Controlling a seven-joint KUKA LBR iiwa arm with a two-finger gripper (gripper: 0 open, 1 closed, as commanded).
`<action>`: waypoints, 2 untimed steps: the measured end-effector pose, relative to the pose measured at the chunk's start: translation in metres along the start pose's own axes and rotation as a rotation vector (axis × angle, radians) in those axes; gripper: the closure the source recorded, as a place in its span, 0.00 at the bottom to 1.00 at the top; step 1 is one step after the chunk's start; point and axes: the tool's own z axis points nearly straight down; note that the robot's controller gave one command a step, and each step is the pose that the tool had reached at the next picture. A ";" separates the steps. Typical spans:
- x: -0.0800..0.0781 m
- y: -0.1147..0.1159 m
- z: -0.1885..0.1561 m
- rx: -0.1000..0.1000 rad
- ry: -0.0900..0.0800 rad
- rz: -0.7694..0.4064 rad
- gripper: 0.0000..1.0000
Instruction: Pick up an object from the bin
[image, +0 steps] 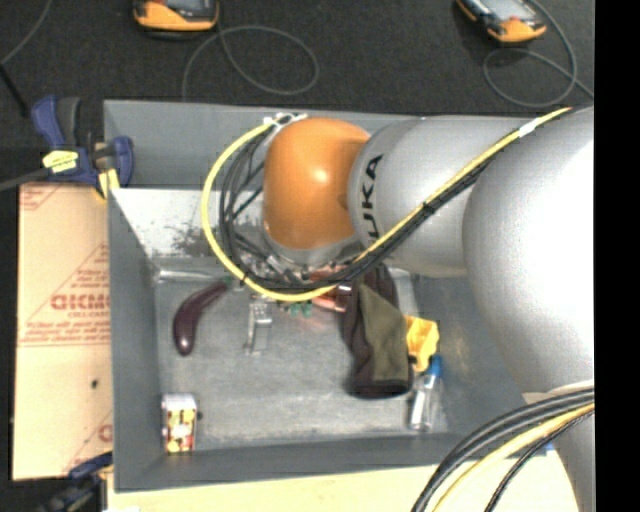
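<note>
Purple and curved, the aubergine-like toy (190, 318) lies left in the bin (300, 405), near the gripper (259, 330), whose opening and load I cannot tell; closing here would likely catch only bare floor.

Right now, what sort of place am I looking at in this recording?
Probably a robotics lab's bin-picking station: a KUKA arm reaches into a grey metal bin holding loose things like a purple eggplant-shaped toy and a dark cloth.
</note>
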 end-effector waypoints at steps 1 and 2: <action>-0.001 -0.001 -0.005 -0.001 -0.007 0.003 0.00; -0.021 0.015 0.023 0.000 -0.017 -0.158 0.00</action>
